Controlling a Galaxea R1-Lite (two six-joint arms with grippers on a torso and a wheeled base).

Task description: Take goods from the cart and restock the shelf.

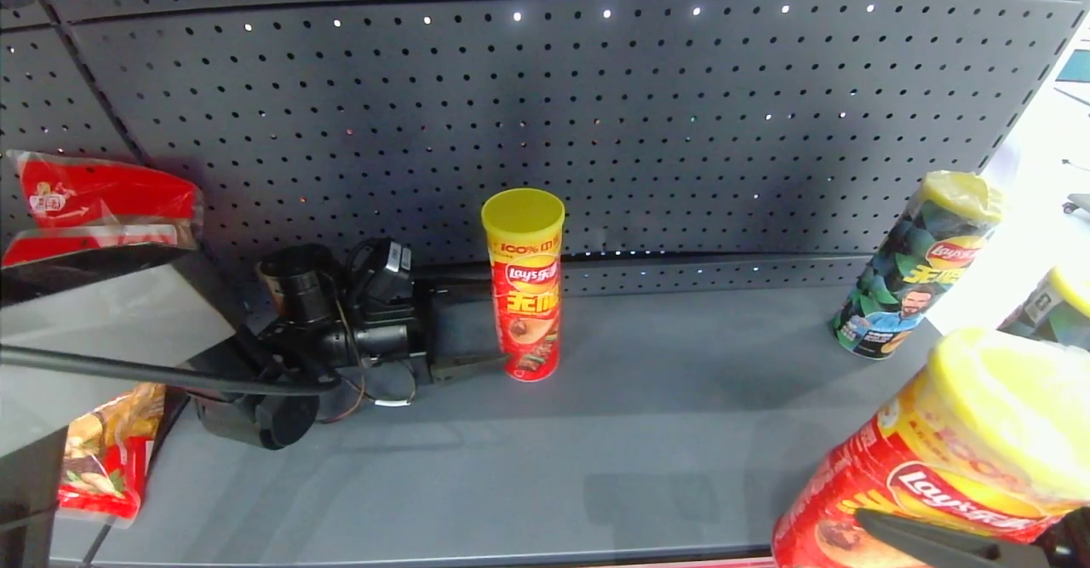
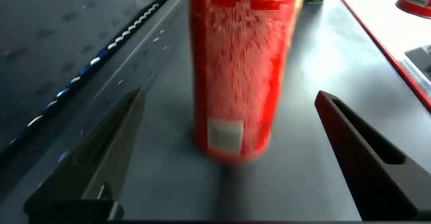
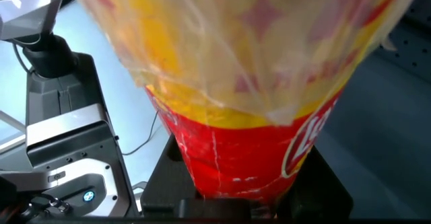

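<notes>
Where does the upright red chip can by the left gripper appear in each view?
Head view: red chip can at centre, on the shelf.
Left wrist view: the can at centre, between the left gripper and its open fingers.
Right wrist view: a different can, held by the right gripper.
Shared landmark: the grey shelf.

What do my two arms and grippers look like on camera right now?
The left arm is black, built of cylindrical joints, with looped black cables and a thin reddish wire at the wrist. The left gripper has two flat, dark grey wedge-shaped fingers. The right gripper is likewise black, with a tapered dark finger.
</notes>
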